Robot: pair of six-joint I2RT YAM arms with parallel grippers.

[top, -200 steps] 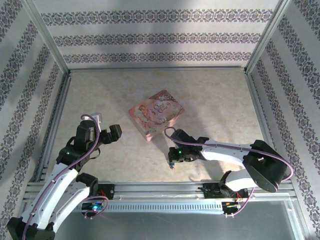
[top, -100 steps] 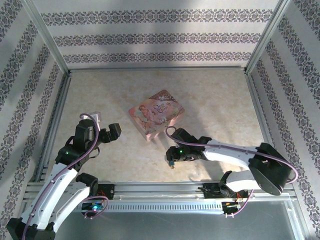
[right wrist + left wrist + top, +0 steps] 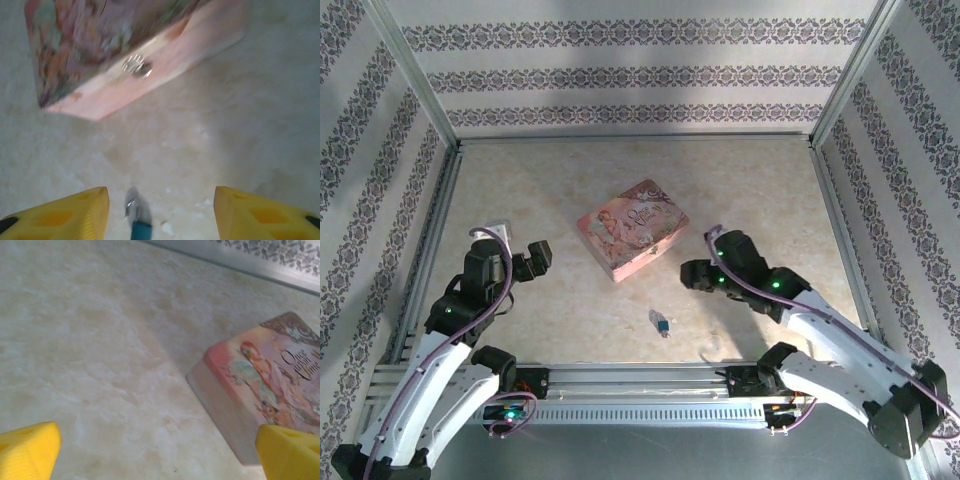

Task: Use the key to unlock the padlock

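Down by the near edge of the table point(image 3: 520, 190), roughly at its middle, the padlock point(image 3: 660, 322) is seen lying alone on the marbled top, touched by nothing. In the right wrist view its small metal shackle is pointed toward the tin and its teal body is cut off by the bottom of the frame, between the two yellow fingers point(image 3: 65, 212). The right gripper point(image 3: 692, 272) is held above the table just beyond and to the right of the padlock, clear of it, jaws spread wide and empty. Over on the left side, the left gripper point(image 3: 534, 257) is held up off the table, well apart from the padlock, and its yellow fingertips point(image 3: 27, 452) are likewise set wide with nothing between them. Farther in, near the table's centre, the pink illustrated tin point(image 3: 633, 228) is sat at an angle, lid shut, and a small metal clasp point(image 3: 136, 65) is shown on the side wall turned toward the right gripper. Behind it all, the table is closed off by patterned wallpaper walls point(image 3: 640, 75).
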